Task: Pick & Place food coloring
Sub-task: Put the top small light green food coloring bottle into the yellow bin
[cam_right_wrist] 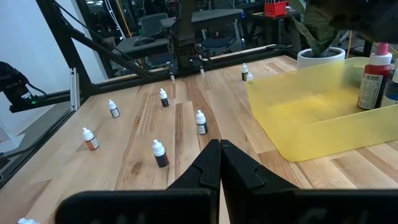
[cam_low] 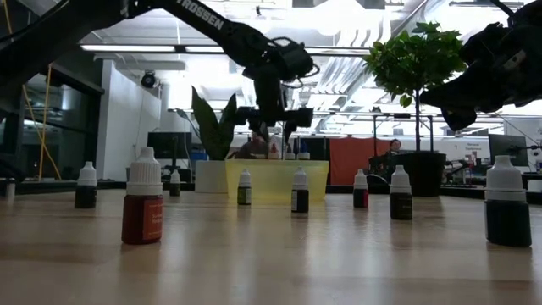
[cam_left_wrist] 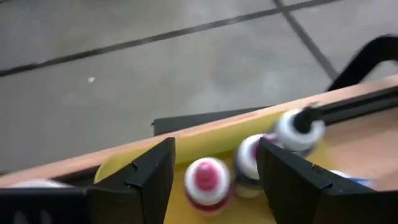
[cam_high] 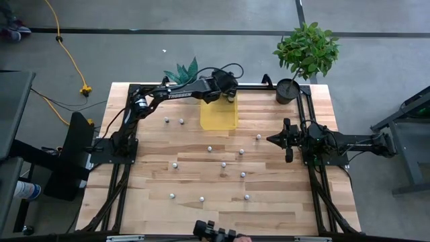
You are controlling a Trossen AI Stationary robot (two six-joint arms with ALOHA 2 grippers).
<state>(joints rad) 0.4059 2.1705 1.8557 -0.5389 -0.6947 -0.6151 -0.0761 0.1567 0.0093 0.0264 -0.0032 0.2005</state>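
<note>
Overhead, table-level and two wrist views, all sharing the yellow tray (cam_high: 219,115) at table's far edge.

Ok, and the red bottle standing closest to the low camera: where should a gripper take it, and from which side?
Come straight down from above and close the fingers across the white cap of the red bottle. It stands upright and alone on the table, with bare wood on both sides, so the fingers should probably fit around it.
</note>
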